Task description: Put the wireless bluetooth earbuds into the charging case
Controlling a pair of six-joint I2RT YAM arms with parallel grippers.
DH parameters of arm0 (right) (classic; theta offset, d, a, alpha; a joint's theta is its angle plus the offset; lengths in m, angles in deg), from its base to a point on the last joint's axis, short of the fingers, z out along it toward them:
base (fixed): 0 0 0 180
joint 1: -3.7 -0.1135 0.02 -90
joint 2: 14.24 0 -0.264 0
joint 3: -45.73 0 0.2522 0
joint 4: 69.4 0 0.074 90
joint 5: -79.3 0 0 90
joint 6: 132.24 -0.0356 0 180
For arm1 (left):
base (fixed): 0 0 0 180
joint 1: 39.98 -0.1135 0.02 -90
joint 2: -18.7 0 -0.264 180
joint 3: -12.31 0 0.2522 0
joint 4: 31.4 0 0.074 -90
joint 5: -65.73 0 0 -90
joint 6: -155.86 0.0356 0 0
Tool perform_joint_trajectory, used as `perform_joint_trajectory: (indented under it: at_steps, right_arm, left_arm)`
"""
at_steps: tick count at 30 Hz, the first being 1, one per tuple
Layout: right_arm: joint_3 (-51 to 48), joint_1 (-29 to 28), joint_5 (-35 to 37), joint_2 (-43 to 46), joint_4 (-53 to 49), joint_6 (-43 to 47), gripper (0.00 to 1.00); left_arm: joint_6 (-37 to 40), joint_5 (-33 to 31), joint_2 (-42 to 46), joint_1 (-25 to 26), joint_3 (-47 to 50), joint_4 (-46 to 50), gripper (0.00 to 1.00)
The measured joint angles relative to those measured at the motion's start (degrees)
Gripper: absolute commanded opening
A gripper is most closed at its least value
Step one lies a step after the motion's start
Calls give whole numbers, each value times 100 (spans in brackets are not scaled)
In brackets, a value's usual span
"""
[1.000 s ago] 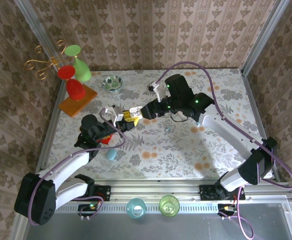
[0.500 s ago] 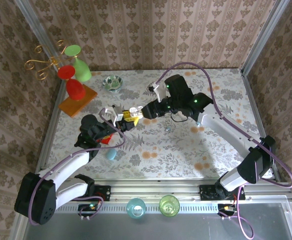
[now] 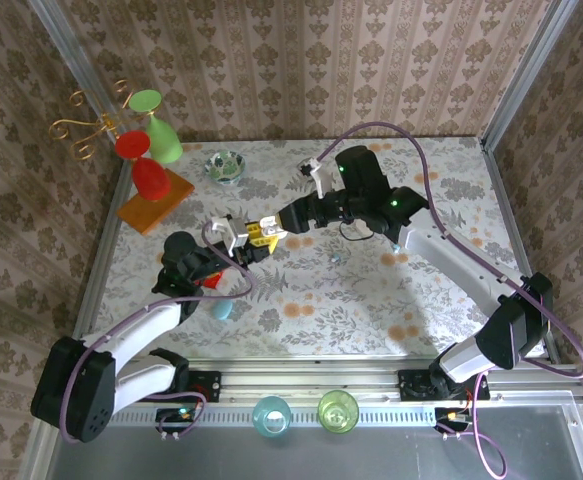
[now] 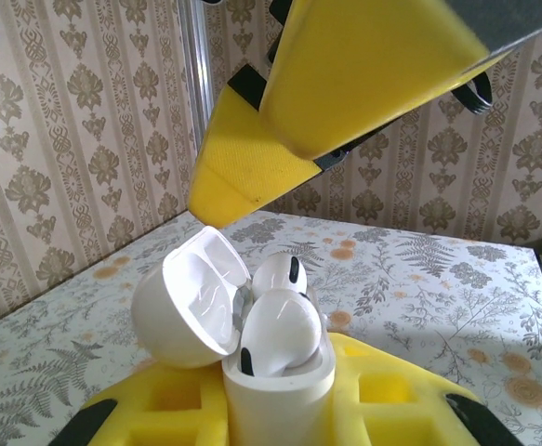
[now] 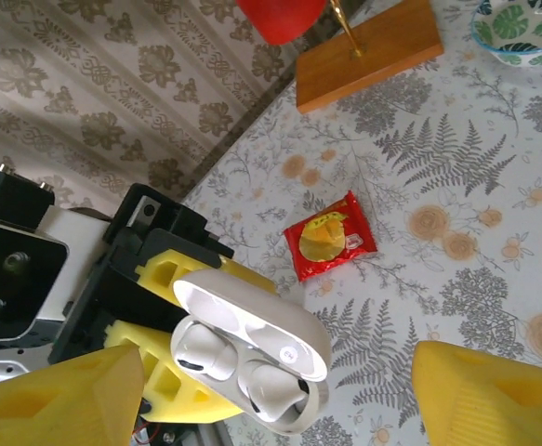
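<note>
Since a second ago, right gripper has spread its jaws wider and its wrist has shifted slightly toward the far wall; it holds nothing. Meeting it mid-table, left gripper is clamped on case, upright, lid hinged open. Both earbuds sit in case.

Left wrist view: right finger hangs over the lid, tip just above it; contact unclear.

Right wrist view: looks down into both wells, buds seated, own fingers wide either side, apart from case. Red packet on table beyond.

Top view: bowl well apart, far side.
</note>
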Motion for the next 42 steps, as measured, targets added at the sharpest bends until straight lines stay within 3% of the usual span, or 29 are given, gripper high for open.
perform_joint_trajectory:
  at_steps: [7, 19, 31, 38, 42]
  right_arm:
    - [420, 44, 0, -448, -24, -697, 76]
    - [1189, 114, -31, -1287, -1493, -748, 77]
    - [876, 157, -92, -767, -1692, 13, 78]
    - [-26, 160, -214, 85, -831, 608, 72]
    - [275, 238, -153, -42, -824, 417, 70]
  left_arm:
    - [503, 164, 0, 17, 273, -177, 0]
    - [984, -59, 0, 52, 341, -188, 0]
    - [363, -382, 2, 35, 372, -87, 1]
    - [-133, 127, 2, 31, 170, 50, 2]
    - [-20, 352, 81, 35, 155, 92, 2]
